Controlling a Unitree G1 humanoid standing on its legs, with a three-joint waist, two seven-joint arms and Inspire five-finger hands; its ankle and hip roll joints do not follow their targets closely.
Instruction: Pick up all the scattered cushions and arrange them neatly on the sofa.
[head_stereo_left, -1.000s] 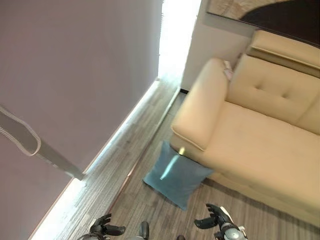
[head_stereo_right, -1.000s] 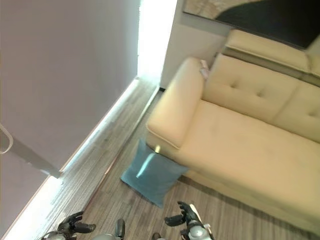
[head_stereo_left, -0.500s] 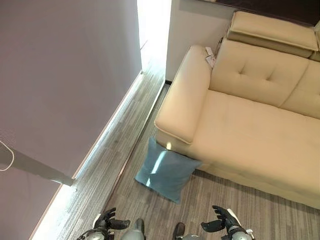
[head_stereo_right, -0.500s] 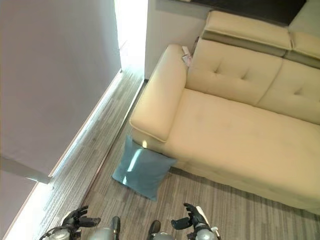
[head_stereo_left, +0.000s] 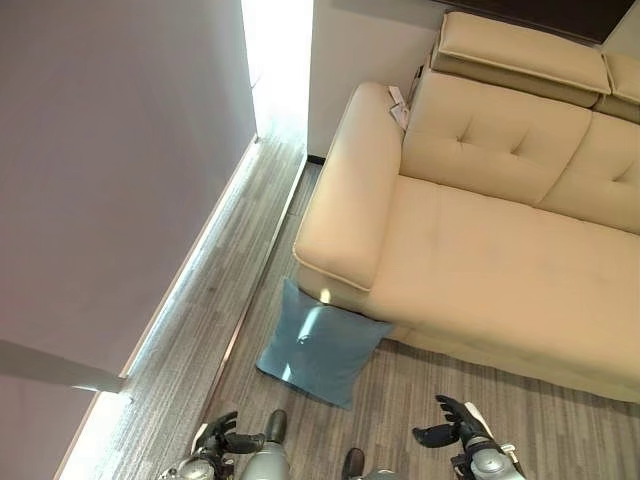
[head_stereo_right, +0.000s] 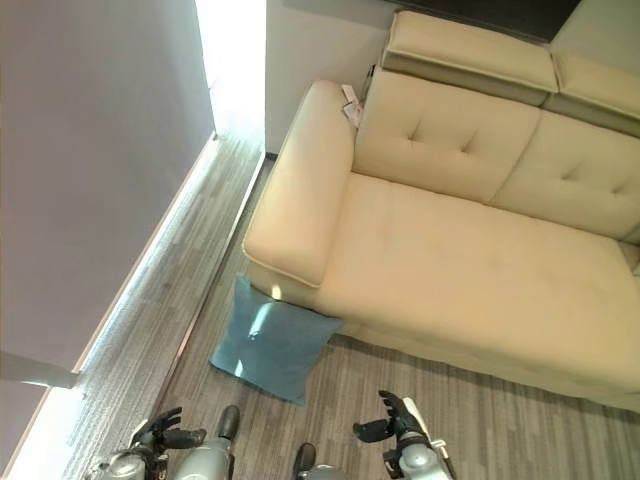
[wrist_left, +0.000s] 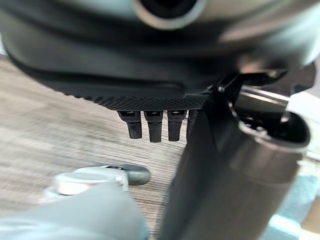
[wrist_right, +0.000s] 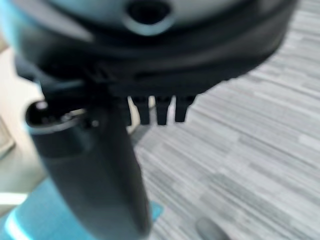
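A blue cushion (head_stereo_left: 318, 345) leans on the wooden floor against the front corner of the beige sofa (head_stereo_left: 490, 260), under its left armrest (head_stereo_left: 350, 190). Part of the same cushion (wrist_right: 30, 220) shows past my right hand in the right wrist view. My left hand (head_stereo_left: 222, 438) hangs low at the lower left, fingers relaxed and holding nothing. My right hand (head_stereo_left: 455, 426) hangs at the lower right, also open and empty. Both hands are well short of the cushion. The sofa seat is bare.
A grey wall (head_stereo_left: 110, 170) runs along the left, with a bright strip of light at its foot. A narrow stretch of floor (head_stereo_left: 230, 270) lies between wall and sofa. A small tag (head_stereo_left: 398, 103) sticks out by the armrest.
The whole picture has shifted as the camera turned, bringing more of the sofa into view. The cushion lies where it was. Both hands stay low and open.
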